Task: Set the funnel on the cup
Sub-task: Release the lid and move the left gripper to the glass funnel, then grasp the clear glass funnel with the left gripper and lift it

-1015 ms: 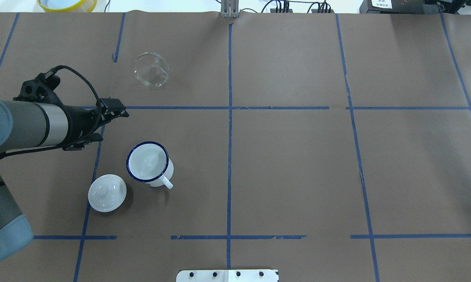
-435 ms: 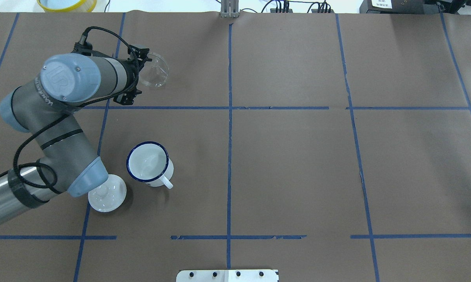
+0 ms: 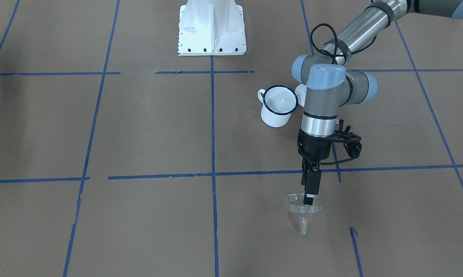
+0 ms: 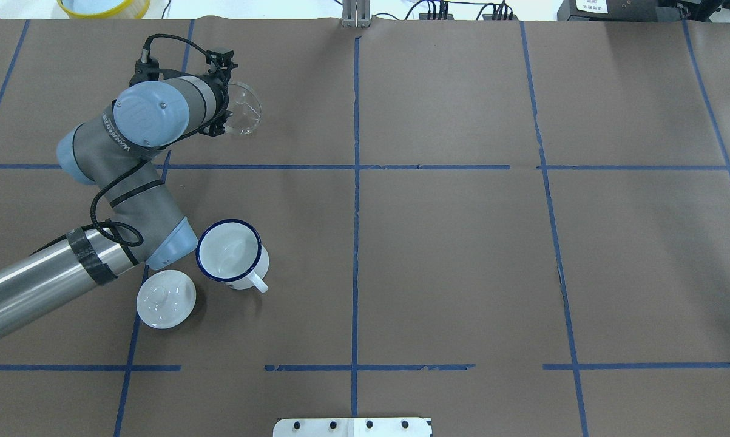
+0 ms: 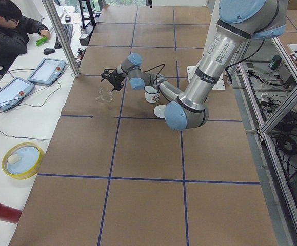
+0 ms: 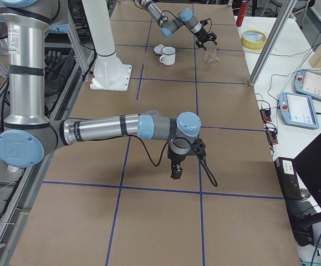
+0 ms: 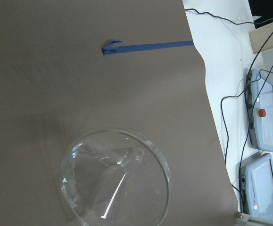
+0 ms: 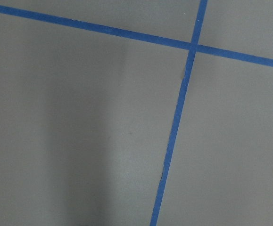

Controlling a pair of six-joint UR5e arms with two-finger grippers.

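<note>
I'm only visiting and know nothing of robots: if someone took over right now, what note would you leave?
Left gripper is at the funnel rim; it is open.
Right gripper hangs over the table, far off; state unclear.
Funnel rests on the table, apart from the cup, which stands upright beside a lid.
Under way: reach to funnel. Left: grip it, lift, set it on the cup.

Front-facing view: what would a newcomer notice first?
The left gripper hangs right at the rim of the clear funnel, which rests on the brown table cover on the operators' side. Farther back, toward the robot's base, the white cup with a dark blue rim stands upright, with a round white lid beside it.
</note>
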